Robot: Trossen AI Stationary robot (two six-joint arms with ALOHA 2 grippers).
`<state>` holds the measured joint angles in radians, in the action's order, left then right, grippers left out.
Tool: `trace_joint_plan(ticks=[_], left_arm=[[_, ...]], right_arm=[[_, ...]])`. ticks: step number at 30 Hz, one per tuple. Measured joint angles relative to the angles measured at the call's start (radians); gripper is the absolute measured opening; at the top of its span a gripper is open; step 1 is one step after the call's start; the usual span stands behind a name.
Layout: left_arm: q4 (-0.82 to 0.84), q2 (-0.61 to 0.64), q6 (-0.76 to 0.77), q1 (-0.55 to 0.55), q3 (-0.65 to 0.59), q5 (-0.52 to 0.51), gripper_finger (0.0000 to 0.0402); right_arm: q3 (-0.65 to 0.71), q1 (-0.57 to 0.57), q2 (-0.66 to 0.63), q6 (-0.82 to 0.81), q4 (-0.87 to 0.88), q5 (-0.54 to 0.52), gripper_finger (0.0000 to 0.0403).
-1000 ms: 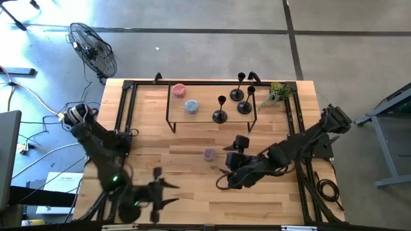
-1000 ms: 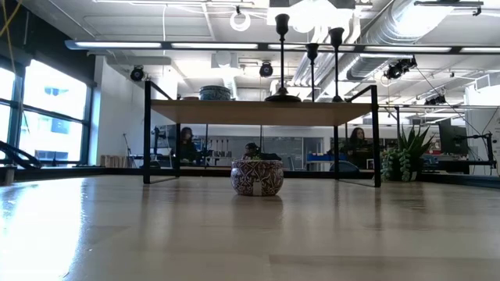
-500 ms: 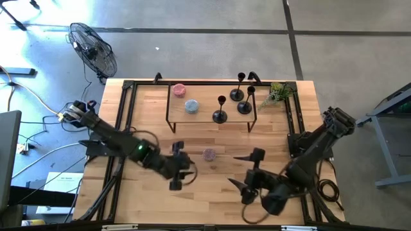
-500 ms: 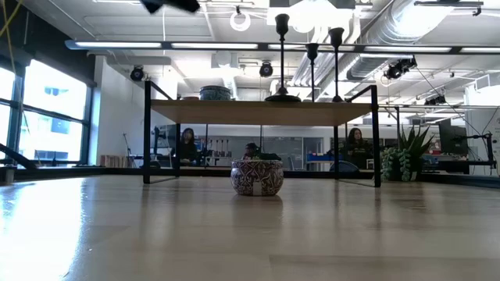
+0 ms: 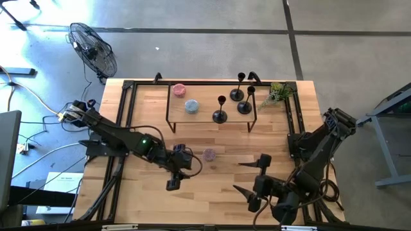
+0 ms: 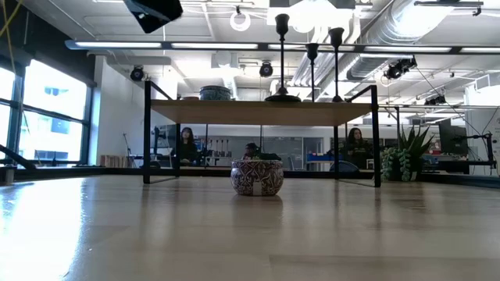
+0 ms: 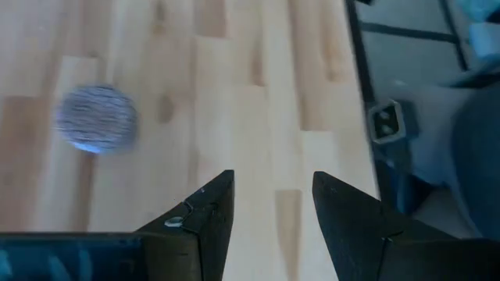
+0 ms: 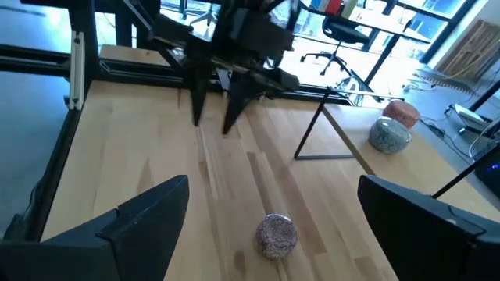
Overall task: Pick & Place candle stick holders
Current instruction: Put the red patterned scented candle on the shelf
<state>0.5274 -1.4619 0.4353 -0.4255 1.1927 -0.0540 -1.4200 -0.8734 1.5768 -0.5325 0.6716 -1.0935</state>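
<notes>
Three black candle stick holders [image 5: 220,115] [image 5: 237,95] [image 5: 245,106] stand upright on their round bases on a small black-framed wooden shelf [image 5: 202,117] at the far middle of the table. In the low view the holders [image 6: 282,58] rise from the shelf top [image 6: 234,111]. My left gripper [image 5: 173,181] hangs open over the table's middle, left of a small patterned jar [image 5: 209,154], with nothing between its fingers [image 7: 211,218]. My right gripper [image 5: 236,176] stands wide open near the table's near right, pointing toward the left, and holds nothing.
A pink jar [image 5: 178,90] and a blue-grey jar [image 5: 191,106] also sit on the shelf. A potted plant [image 5: 279,93] stands at the far right corner. Black rails [image 5: 125,115] run along the table's left and right sides. Bare wood [image 5: 212,192] lies between the grippers.
My left gripper has swung from the near left corner toward the table's middle and turned; its fingers now point down and toward the right. My right gripper has drawn back from the middle toward the near right corner, turning as it went. The jar and holders have stayed put.
</notes>
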Motion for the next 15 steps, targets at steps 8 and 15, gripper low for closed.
trace_joint_plan(ticks=[8,15], left_arm=[[-0.037,-0.012,-0.009,0.001,0.0,-0.117,0.0172],[-0.087,-0.012,-0.031,0.0,0.0,-0.192,0.0172]], right_arm=[[0.0,0.0,0.0,-0.021,0.0,0.002,0.0365],[0.0,0.001,0.0,-0.022,0.0,0.003,0.0365]])
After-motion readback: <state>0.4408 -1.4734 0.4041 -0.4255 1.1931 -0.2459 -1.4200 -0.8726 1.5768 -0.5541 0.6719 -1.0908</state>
